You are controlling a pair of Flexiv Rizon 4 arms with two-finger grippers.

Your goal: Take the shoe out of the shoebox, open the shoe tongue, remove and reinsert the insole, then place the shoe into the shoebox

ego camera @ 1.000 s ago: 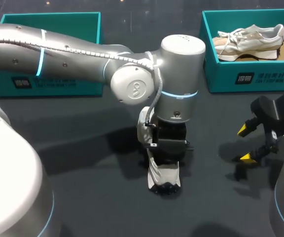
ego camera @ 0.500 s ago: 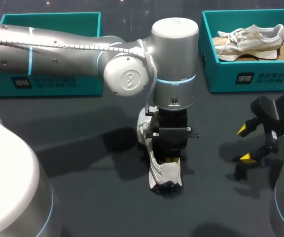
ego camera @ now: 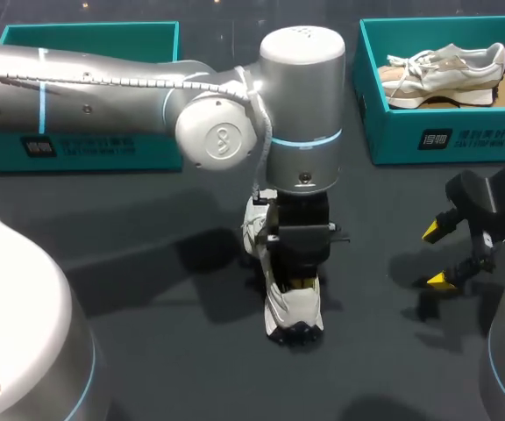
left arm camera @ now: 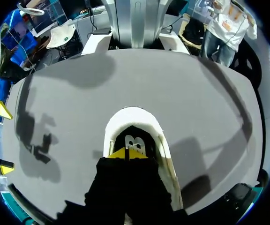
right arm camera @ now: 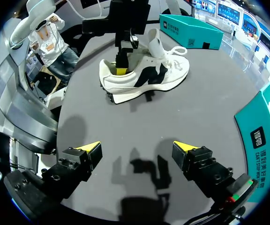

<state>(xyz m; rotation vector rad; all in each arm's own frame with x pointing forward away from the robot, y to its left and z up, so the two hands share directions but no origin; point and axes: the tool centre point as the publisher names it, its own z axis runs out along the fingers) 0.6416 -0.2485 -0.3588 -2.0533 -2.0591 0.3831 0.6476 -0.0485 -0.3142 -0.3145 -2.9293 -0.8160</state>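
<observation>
The white shoe (ego camera: pixel 294 309) is sitting out on the dark table (ego camera: pixel 174 351) about mid-table, and the left gripper (left arm camera: pixel 126 153) is poked straight down into its heel opening with its yellow tips looking pressed together, while the right gripper (right arm camera: pixel 137 147) hangs well off to the side, fingers spread wide with nothing between them.

shoe (ego camera: pixel 295 309) set on table (ego camera: pixel 182 351), taken as landmark. left gripper (ego camera: pixel 303 282) found directly above shoe, tips inside its opening. right gripper (ego camera: pixel 438 254) held right of shoe, well apart. shoebox (ego camera: pixel 445 136) placed behind-right of shoe, second shoe (ego camera: pixel 445 74) laid in it. second shoebox (ego camera: pixel 86 151) placed behind-left of shoe.
</observation>
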